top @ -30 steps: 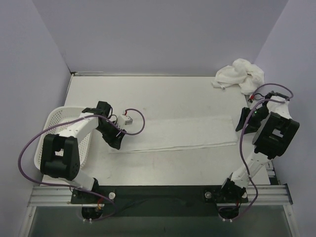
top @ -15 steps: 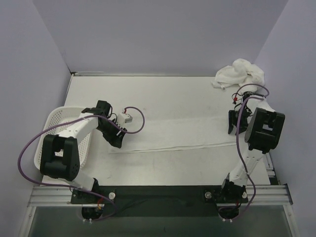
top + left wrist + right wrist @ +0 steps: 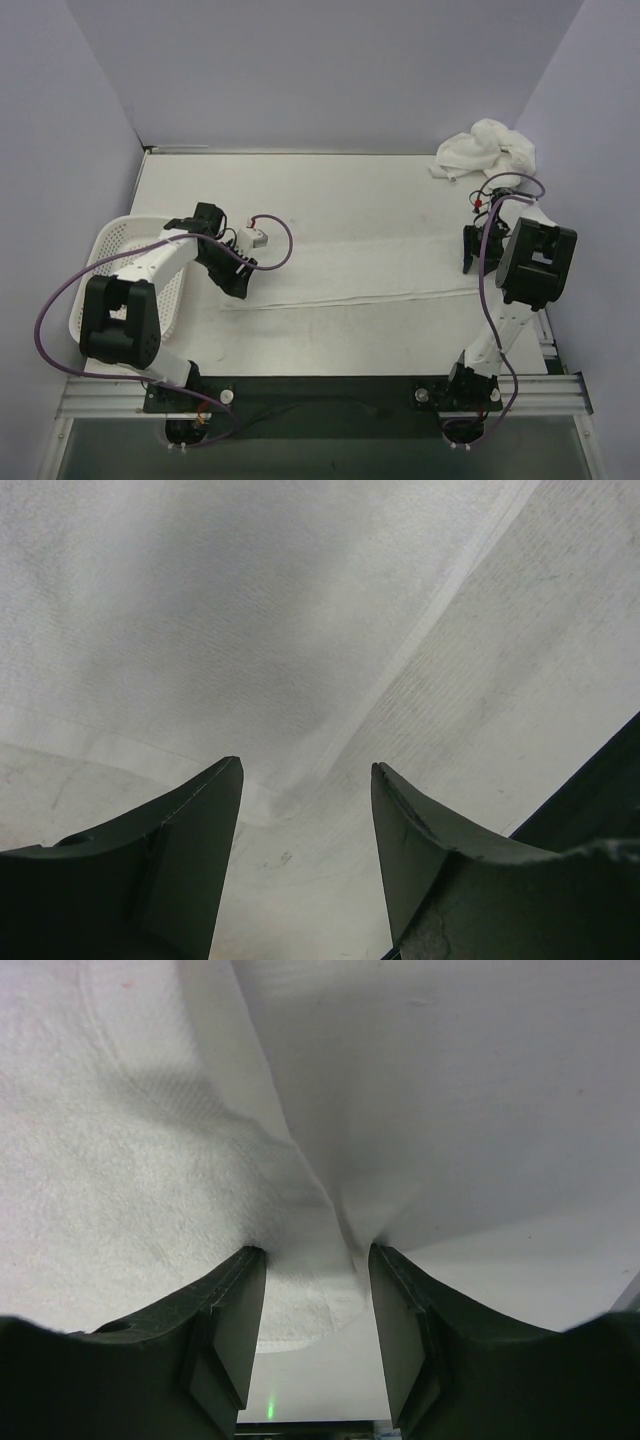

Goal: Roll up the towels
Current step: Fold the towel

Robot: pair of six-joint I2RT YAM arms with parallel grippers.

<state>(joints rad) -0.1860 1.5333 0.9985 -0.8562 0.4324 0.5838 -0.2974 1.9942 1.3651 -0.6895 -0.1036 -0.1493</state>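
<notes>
Your flat white terry-cloth towel (image 3: 355,270) is lying across the middle of the worktop (image 3: 330,195), its long axis running left to right. The left gripper (image 3: 237,285) is hovering spread over its left end. The right gripper (image 3: 474,262) is closing on its right edge, so the roll starts there.

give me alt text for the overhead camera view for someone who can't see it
A long white towel lies flat across a pale table, with the left end effector at its left end and the right end effector at its right end. A crumpled towel sits in the far right corner; a white basket sits at left.
</notes>
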